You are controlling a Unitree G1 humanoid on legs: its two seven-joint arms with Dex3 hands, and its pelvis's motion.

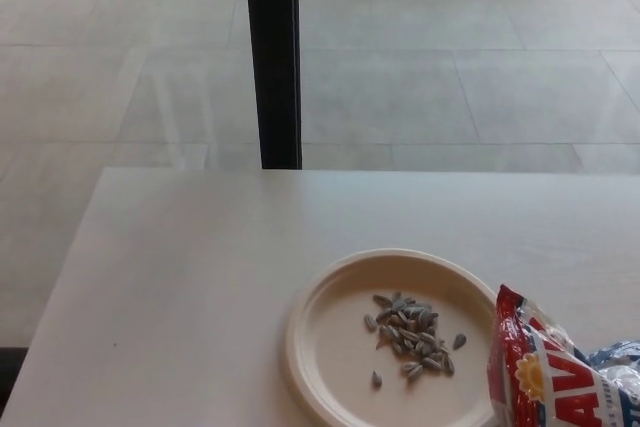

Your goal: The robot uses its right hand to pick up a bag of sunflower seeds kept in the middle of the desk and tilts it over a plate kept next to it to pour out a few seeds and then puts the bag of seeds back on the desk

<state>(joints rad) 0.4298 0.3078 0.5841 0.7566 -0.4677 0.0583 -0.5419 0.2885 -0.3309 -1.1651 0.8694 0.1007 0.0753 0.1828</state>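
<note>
Head view: A pale round plate (305,347) sits at the near right of a white desk (200,277), holding a small heap of sunflower seeds (410,332) right of its centre, with one stray seed lying nearer and another off to the right. At the near right corner of the frame, the red, white and blue bag of seeds (545,372) rises with its torn mouth up, its left edge overlapping the plate's right rim (whether it rests on the desk or is held aloft cannot be told, since its lower part runs out of frame). Neither robot hand appears in the picture, so what the right hand is doing with the bag, gripping or released, cannot be seen; the left hand is likewise out of sight. Beyond the desk's far edge, a dark post (272,57) stands against a tiled floor (450,67).

With seeds already on the plate and the bag's mouth upright, the pouring looks done, but whether the bag is already back on the desk cannot be told.
</note>
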